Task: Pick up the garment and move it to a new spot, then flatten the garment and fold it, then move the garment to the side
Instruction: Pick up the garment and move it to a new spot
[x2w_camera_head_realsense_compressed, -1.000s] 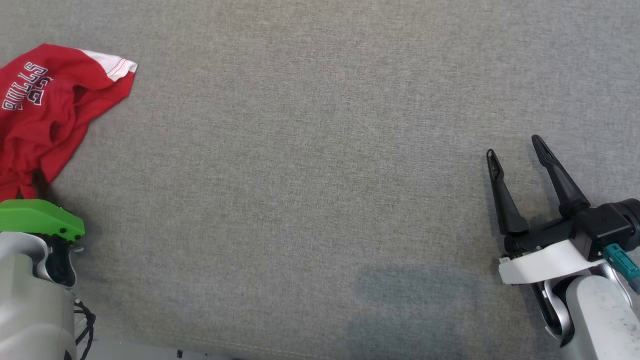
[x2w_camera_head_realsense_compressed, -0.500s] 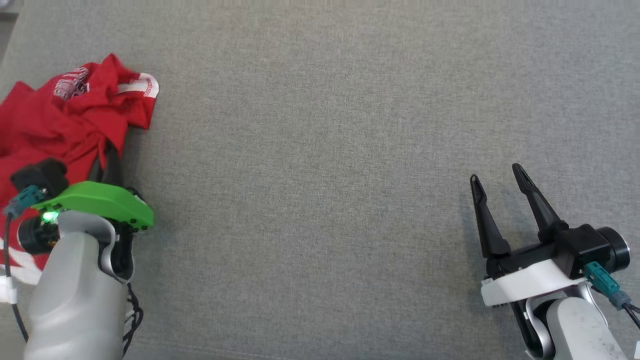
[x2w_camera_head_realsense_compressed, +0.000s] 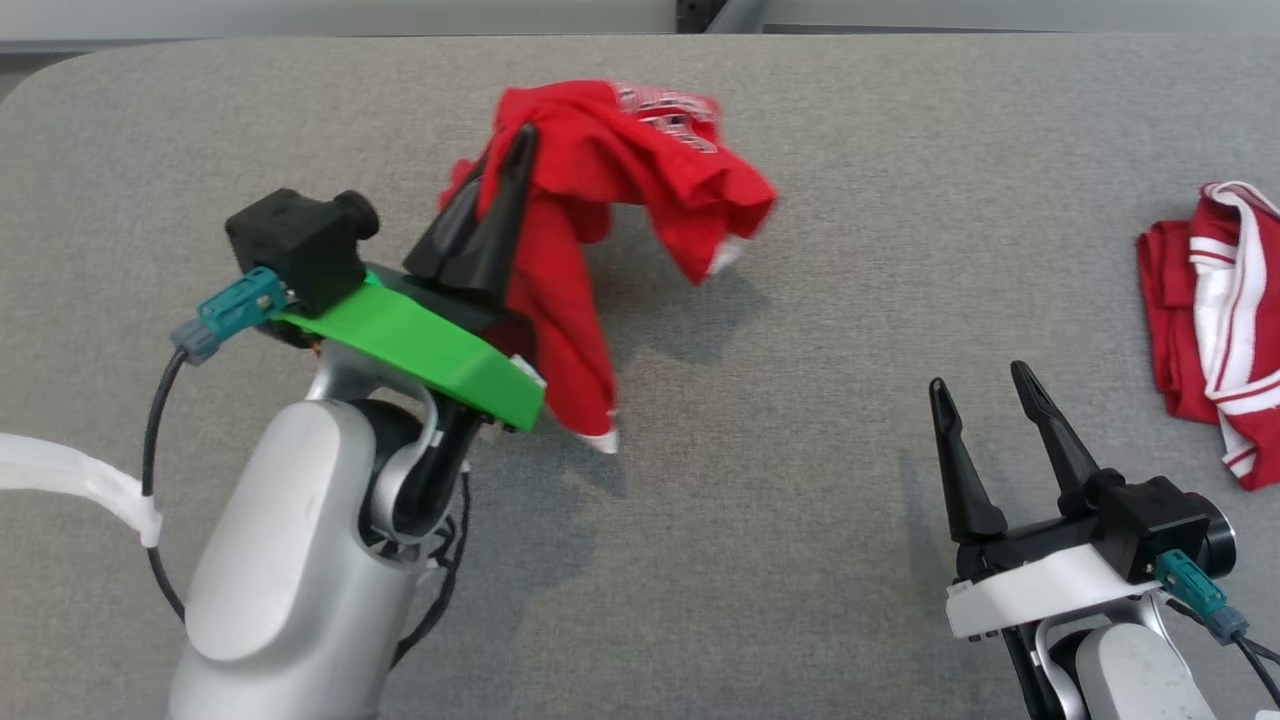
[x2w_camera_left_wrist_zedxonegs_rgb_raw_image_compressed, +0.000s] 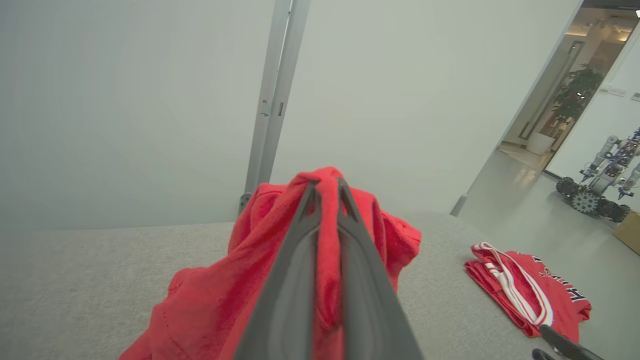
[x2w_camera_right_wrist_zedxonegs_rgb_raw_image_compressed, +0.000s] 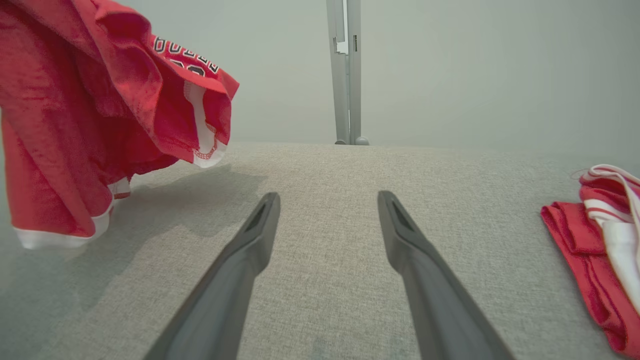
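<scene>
You have the red garment (x2w_camera_head_realsense_compressed: 640, 170) pinched in the left gripper (x2w_camera_head_realsense_compressed: 520, 140), upper middle of the head view. The fingers are clamped tight on a bunch of cloth; the left wrist view shows a red ridge squeezed between them. The cloth hangs off the fingers, lifted, and its white hem is low near the table (x2w_camera_head_realsense_compressed: 800, 560); can't tell if it touches. The right gripper (x2w_camera_head_realsense_compressed: 978, 378) is at lower right, fingers spread wide, holding nothing, over bare table. The step in hand looks like the carry to a new spot. Aim for the bare stretch in the middle of the frame, lower so the hanging hem lands first, then draw away a little so the cloth lays out flat. Don't let go high or it will likely pile up. The grip is on a bunch, not an edge, so you will probably have to regrab a hem with both grippers to flatten. Watch the second, folded garment (x2w_camera_head_realsense_compressed: 1200, 320) at the right edge, well apart from the held one; set down clear of it and mind the right arm near it. A gray post (x2w_camera_left_wrist_zedxonegs_rgb_raw_image_compressed: 270, 100) stands behind the far table edge and a wheeled robot (x2w_camera_left_wrist_zedxonegs_rgb_raw_image_compressed: 595, 192) is far off at right in the left wrist view, neither in the way.
</scene>
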